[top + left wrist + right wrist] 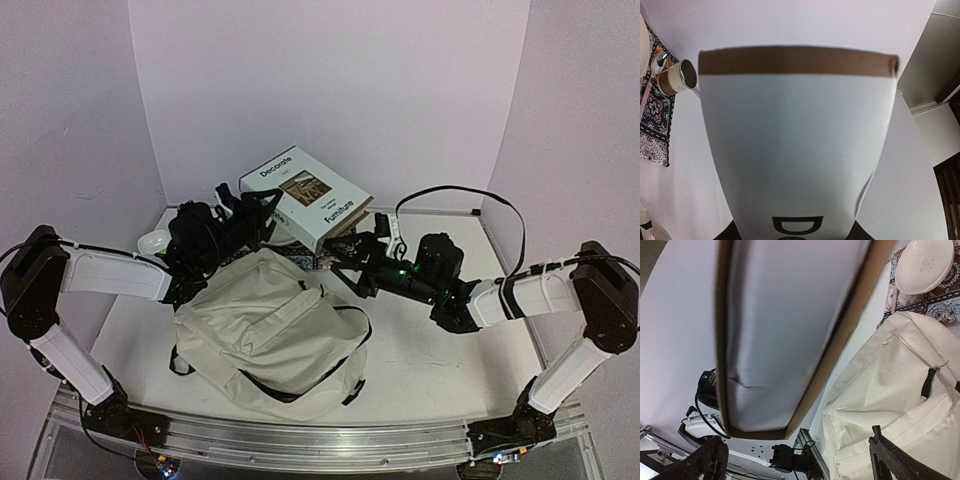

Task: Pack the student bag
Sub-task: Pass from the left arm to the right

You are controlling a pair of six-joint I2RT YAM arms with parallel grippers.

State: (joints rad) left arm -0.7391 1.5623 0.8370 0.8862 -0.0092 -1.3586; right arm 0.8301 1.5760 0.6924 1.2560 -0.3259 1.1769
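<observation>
Top external view: the backpack [265, 335] lies slumped on the table [430, 350] between the two arms, a little left of centre, its black straps poking out at the sides. Behind its far edge a thick white book [300, 190] printed "Decorate" and "Furniture" sits tilted, apparently raised off the table, with an arm at each end.

The left gripper [248, 203] is at the book's left corner. From the left wrist camera the white face of the book fills the frame, a brown edge band across its far end and a black "D" at the near end. Dark bits of the fingers [724, 235] show on either side of that near end, closed partway on the book.

The right gripper [340, 262] is at the book's near right corner. Its wrist camera shows the jaws spread wide, with the book's grey page edge and brown covers just ahead of them and one finger clearly apart from it.

A white bowl [153, 240] rests on a patterned cloth [930, 305] beyond the backpack. A small cup [680, 77] with a spoon [657, 60] stands nearby.
</observation>
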